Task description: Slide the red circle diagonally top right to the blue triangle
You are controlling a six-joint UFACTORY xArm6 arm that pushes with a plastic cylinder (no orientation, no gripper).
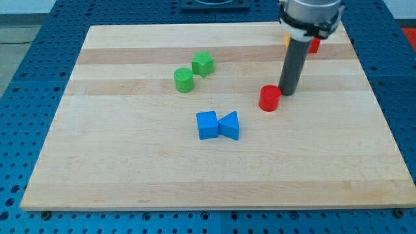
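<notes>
The red circle point(270, 98) is a short red cylinder on the wooden board, right of centre. The blue triangle point(230, 125) lies below and to the left of it, touching a blue cube point(207, 125) on its left. My tip point(287, 93) rests on the board just to the right of the red circle, touching or nearly touching its upper right side. The rod rises from there toward the view's top.
A green cylinder point(184, 80) and a green cube-like block point(203, 64) sit together at upper centre-left. A red block point(314, 45) and an orange block point(286, 39) are partly hidden behind the rod near the board's top right edge point(351, 39).
</notes>
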